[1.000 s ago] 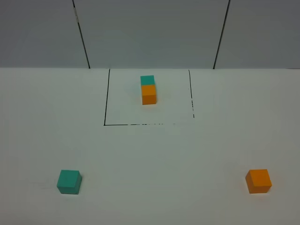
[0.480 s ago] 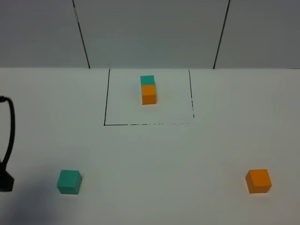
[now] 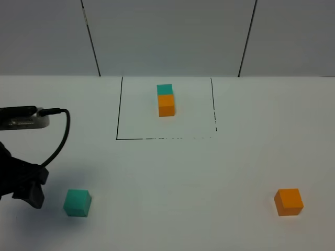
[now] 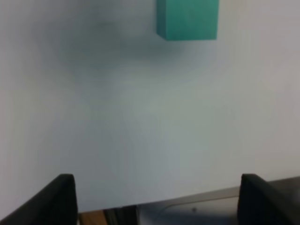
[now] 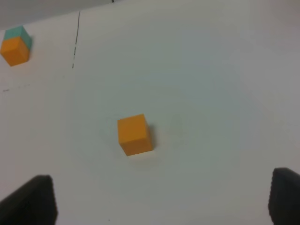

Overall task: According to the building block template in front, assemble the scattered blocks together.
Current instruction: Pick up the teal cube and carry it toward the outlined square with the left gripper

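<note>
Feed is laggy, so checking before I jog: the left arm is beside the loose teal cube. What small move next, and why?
Probably ease the left gripper forward until the teal cube sits between its fingers. The wrist view shows the fingers open with only bare table between them, and the cube lies ahead, slightly off-centre toward one finger, so nothing can be gripped yet.

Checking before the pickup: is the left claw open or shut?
Open: the left claw shows fingertips wide apart, bare table between, teal cube ahead, ungripped.
</note>
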### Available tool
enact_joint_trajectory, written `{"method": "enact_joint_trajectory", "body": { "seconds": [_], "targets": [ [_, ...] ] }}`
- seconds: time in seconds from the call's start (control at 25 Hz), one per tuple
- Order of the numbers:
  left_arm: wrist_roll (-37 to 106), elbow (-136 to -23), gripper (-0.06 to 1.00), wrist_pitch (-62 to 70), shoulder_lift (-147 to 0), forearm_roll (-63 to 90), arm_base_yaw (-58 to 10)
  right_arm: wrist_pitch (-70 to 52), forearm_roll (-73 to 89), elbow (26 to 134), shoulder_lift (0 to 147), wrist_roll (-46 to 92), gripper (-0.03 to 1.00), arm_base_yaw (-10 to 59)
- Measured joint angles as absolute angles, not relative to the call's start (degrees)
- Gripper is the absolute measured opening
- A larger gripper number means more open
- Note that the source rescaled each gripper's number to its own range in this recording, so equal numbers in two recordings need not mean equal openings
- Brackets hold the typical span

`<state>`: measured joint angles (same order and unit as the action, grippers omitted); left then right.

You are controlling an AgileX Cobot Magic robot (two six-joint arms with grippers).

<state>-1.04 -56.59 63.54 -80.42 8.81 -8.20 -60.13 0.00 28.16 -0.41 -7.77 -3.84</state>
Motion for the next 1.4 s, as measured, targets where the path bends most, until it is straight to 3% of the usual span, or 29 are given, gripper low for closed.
{"method": "enact_joint_trajectory", "body": {
  "seconds": [0.32,0.56,0.88,0.96,1.4],
  "targets": [
    [-8.7,-58.0,0.52,55.6,-89.0,-0.3,-23.9,-60.1,0.0,28.2,-0.4,-7.8,0.81,-3.8],
    [-16.5,-58.8,0.59,55.4,-91.6,-4.7,-24.8,-60.2,0.0,28.2,-0.4,-7.8,0.81,-3.8],
    [-18.0,-58.8,0.96,53.2,-92.7,-4.7,-24.8,-60.2,0.0,28.2,-0.4,-7.8,0.81,-3.8],
    [-18.0,-58.8,0.99,51.9,-93.3,-3.0,-24.8,-60.2,0.0,28.2,-0.4,-7.8,0.81,-3.8],
    [-18.5,-58.8,0.90,46.1,-94.1,-2.0,-24.8,-60.2,0.0,28.2,-0.4,-7.8,0.81,-3.8]
  ]
}}
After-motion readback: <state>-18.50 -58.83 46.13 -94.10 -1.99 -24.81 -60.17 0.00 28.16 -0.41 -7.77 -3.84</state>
